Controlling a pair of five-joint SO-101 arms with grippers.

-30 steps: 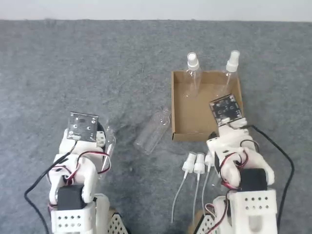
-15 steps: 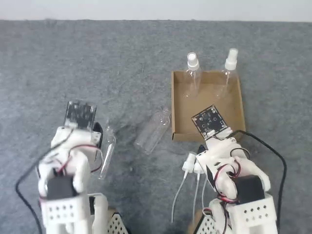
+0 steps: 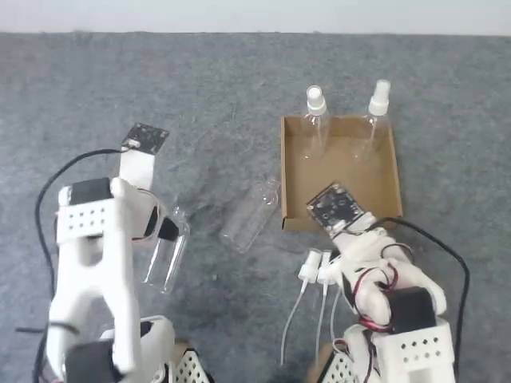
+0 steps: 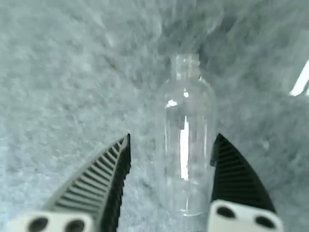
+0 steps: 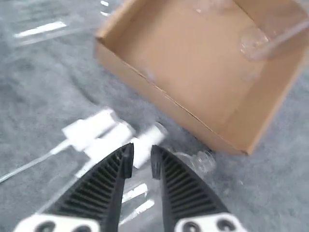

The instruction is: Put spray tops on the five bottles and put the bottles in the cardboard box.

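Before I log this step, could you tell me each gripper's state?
Left gripper: open, straddling a bottle.
Right gripper: barely open, empty, over spray tops.

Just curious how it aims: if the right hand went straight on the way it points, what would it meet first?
Probably a white spray top: it lies just beyond the tips of the right hand, in line with the narrow gap between them. Depth is hard to judge from here.

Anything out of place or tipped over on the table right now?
Nothing spilled or damaged. Three uncapped bottles lie on their sides, and three spray tops lie loose on the mat. Two capped bottles stand upright in the box.
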